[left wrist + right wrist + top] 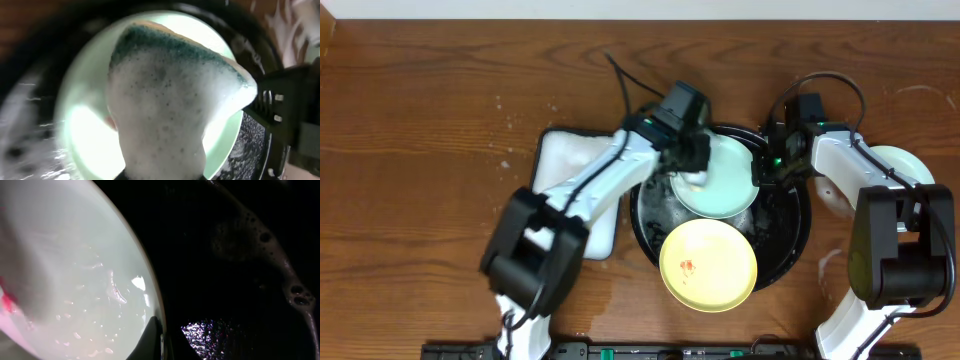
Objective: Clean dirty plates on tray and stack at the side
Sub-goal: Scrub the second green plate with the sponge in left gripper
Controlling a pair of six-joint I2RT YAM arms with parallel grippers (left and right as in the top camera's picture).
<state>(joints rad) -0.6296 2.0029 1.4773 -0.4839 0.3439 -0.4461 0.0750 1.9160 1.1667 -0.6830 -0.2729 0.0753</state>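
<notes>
Left gripper (690, 170), clamped on a foamy green sponge (165, 100), scrubs the pale mint-green round plate (728, 190); right gripper (761, 172) pinches its 3 o'clock rim to steady it.

Wet mint plate (722, 182) and stained yellow plate (708, 265) lie in foamy tray (790, 240).

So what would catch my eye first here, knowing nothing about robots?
Probably the big black tray at mid-table, wet with foam. There the left gripper presses a foam-covered green sponge on a mint-green plate, while the right gripper pinches its rim. Just in front lies a yellow plate with a small red stain.
</notes>
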